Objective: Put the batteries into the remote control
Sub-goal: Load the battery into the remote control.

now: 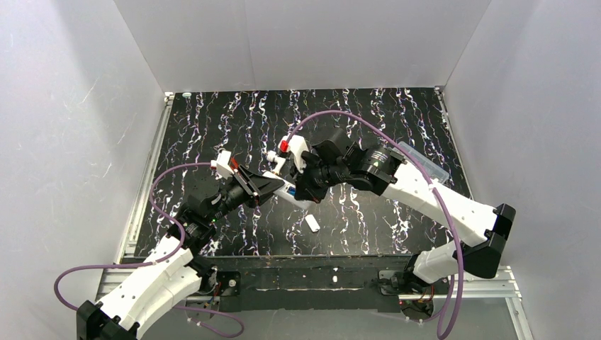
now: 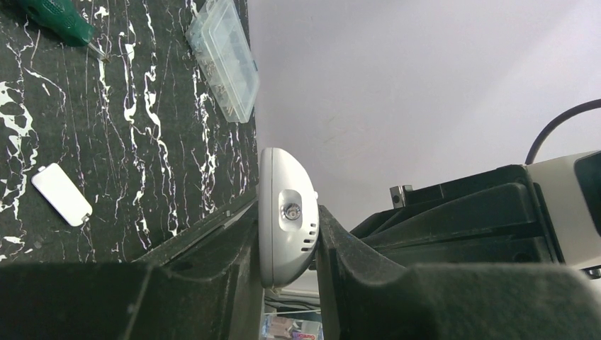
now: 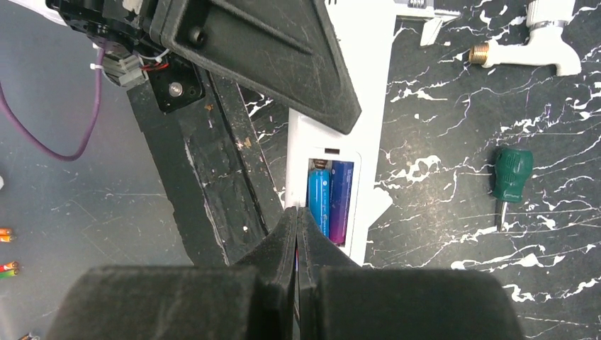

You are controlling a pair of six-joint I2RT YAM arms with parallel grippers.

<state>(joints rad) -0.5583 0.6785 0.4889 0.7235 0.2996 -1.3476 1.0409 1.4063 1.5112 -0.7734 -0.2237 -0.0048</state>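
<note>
1. Above the table's middle, the left claw point(image 2: 285, 241) is pinching the remote control point(image 2: 280, 177) across its two flat faces. It is held off the table point(image 1: 397, 234) with one rounded end sticking out past the fingers.
2. Right claw point(image 3: 297, 216) is pressed together, nothing in it. Its tips sit at the edge of the open recess, right by the blue cell; I can't tell if they touch.
3. Both batteries point(image 3: 320, 202) lie side by side in the recess, blue next to purple, and look seated.
4. Handling, my guess: the remote is light, stiff hollow plastic with smooth faces, so it may slide or twist if I push hard. The hold is best kept on the end away from the recess, leaving that opening free.
5. Batteries look slick, hard and round, so they will roll. I'd press them with closed tips rather than pinch.
6. Small white lid point(image 2: 62, 194) lies flat on the table; it's thin and will be awkward to pick up.
</note>
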